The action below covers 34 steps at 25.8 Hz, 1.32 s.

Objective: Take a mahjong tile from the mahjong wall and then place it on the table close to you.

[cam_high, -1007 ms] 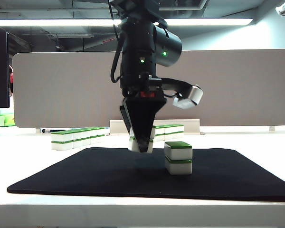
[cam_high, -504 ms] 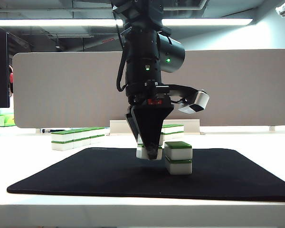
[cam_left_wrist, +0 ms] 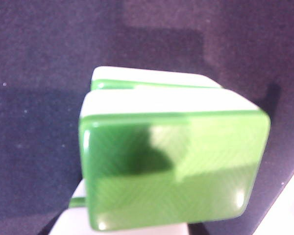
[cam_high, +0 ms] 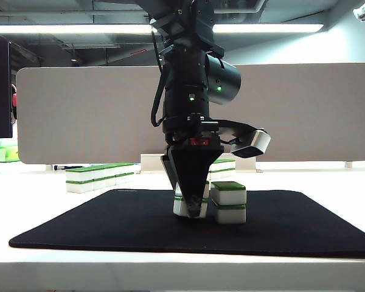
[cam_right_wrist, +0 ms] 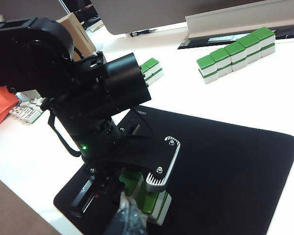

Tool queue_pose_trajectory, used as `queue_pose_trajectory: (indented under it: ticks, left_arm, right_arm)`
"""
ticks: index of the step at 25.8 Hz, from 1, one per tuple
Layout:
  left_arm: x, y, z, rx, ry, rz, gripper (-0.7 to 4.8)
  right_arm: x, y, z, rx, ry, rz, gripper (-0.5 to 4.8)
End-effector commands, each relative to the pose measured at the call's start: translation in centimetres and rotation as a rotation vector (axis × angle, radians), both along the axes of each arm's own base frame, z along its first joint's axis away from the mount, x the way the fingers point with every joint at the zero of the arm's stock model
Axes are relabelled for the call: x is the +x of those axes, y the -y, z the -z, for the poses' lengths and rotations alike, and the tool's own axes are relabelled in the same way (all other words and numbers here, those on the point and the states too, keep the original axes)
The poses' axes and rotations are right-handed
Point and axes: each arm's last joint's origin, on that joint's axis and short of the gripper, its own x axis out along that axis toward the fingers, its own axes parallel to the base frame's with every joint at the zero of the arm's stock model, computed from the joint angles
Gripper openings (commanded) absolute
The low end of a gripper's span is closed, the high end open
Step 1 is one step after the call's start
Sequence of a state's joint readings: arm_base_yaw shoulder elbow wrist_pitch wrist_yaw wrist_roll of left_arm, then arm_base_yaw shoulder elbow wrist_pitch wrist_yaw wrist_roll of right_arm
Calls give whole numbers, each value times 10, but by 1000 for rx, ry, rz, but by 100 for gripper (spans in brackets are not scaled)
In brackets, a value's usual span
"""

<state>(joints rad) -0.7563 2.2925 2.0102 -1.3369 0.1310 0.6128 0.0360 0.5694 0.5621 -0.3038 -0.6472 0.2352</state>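
- Exterior view: the left pincer [cam_high: 191,210] points straight down over the black mat [cam_high: 109,225], pinching a stack of two mahjong tiles [cam_high: 182,205] between its tapered black fingers. The held stack sits low, at or just above the mat; whether it touches I cannot tell. Just beside it, on the side away from the mahjong wall, stands another stack of two tiles [cam_high: 229,202]; a sliver of gap seems to part them, though I cannot be sure.
- Same view: the mahjong wall [cam_high: 100,176] lies on the white desk [cam_high: 328,182] beyond the mat's far left corner, well apart from the held tiles. Another row [cam_high: 221,168] peeks out behind the arm. The bare desk edge nearest the camera is on the opposite side of the mat from the wall, so I judge the held stack has yet to reach it.
- Left wrist view: the upper held tile's green top [cam_left_wrist: 174,169] fills the picture, its long axis running crosswise, with the mat dark behind it. The pincer's own tips are not visible here.
- Right wrist view: the left arm [cam_right_wrist: 63,88] stands over the mat's near corner, the green tiles [cam_right_wrist: 149,196] under it. The wall [cam_right_wrist: 149,71] lies beyond the arm; the other row [cam_right_wrist: 237,54] lies well off on the desk. The right pincer's closed tips show, blurred, at the bottom of the frame; the left arm is plainly the nearer one.
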Motion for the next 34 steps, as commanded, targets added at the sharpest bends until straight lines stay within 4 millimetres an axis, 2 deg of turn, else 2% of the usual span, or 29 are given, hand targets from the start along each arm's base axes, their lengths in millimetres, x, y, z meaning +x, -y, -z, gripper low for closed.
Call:
queue_pose_trajectory:
  ticks: [1, 6, 8, 13, 16, 24, 25, 29, 34]
  left_arm:
    - [-4, 0, 2, 14, -33, 8, 129]
    - [-4, 0, 3, 16, -32, 1, 134]
    - [-2, 0, 3, 34, -2, 2, 225]
    - [-2, 0, 3, 47, 12, -19, 226]
    - [-2, 0, 3, 55, 7, -62, 374]
    - [-6, -3, 0, 83, -19, -64, 380]
    - [-6, -3, -1, 83, -18, -64, 400]
    - [-9, -6, -12, 82, -5, -83, 409]
    - [-15, -12, -39, 50, 27, -118, 409]
  right_arm:
    - [0, 0, -3, -2, 25, 0, -1]
    - [0, 0, -3, -2, 25, 0, -1]
    - [0, 0, -3, -2, 25, 0, -1]
    - [0, 0, -3, -2, 25, -1, -1]
    - [0, 0, -3, -2, 25, 0, -1]
    - [0, 0, -3, -2, 25, 0, -1]
    - [0, 0, -3, -2, 25, 0, -1]
    - [0, 0, -3, -2, 25, 0, -1]
    - [0, 0, -3, -2, 25, 0, -1]
